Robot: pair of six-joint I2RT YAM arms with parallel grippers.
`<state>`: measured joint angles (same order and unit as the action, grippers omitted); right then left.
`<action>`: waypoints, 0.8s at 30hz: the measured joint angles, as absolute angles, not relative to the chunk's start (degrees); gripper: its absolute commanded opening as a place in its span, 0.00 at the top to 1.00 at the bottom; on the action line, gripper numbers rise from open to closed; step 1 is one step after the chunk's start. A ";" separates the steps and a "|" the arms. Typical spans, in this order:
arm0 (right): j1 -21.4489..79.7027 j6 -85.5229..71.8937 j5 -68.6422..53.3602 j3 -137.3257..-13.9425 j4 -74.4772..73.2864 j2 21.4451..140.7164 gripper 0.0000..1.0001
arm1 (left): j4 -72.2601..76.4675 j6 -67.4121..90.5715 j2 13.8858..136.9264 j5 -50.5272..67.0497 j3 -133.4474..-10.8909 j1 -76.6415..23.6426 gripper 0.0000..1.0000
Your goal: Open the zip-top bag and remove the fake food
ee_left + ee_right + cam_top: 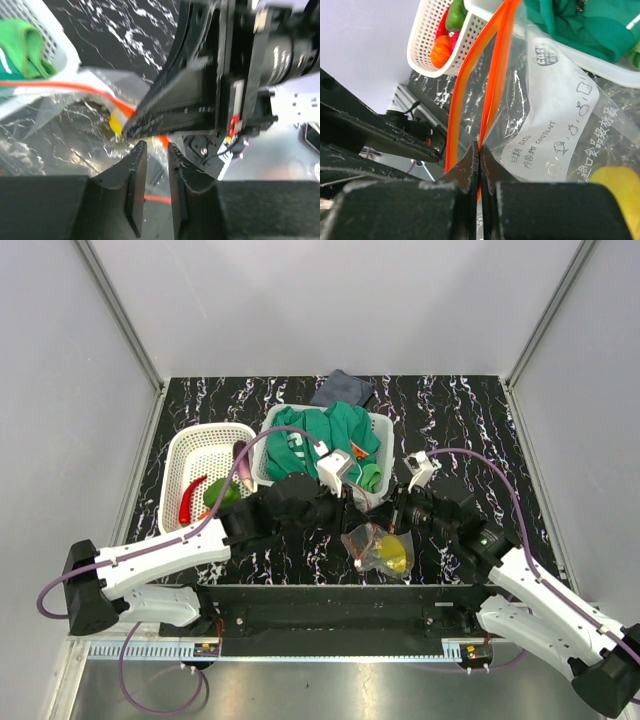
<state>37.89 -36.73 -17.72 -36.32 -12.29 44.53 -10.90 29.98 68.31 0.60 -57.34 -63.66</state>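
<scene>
nearest the lens, the right gripper point(479, 149) is seen clamped tight on the orange zip strip point(470, 85) of the zip-top bag point(380, 552), which is found near the front edge of the marbled black table point(470, 420), between the two arms. the left gripper point(155, 147) is set at the bag's edge, jaws a little apart with clear film between them (whether that film is actually pinched cannot be told). a yellow piece point(396, 558) of fake food is seen inside the bag. a red chili point(190, 500) is laid in the white basket point(205, 435) at the left, well apart from the bag.
</scene>
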 measured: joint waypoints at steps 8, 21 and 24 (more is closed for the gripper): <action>37.89 -38.59 -20.91 -36.27 -8.01 46.19 1.00 | -14.02 31.05 69.01 -3.86 -58.50 -63.86 0.83; 37.80 -39.13 -19.68 -33.82 -9.32 43.05 1.00 | -16.10 34.06 71.59 -5.34 -58.50 -64.05 0.87; 37.80 -39.35 -18.26 -32.80 -11.55 40.10 1.00 | -16.40 34.81 73.12 -5.48 -58.50 -64.38 0.87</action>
<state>37.80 -39.35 -18.26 -32.80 -11.55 40.10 -16.40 34.81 73.12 -5.48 -58.50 -64.38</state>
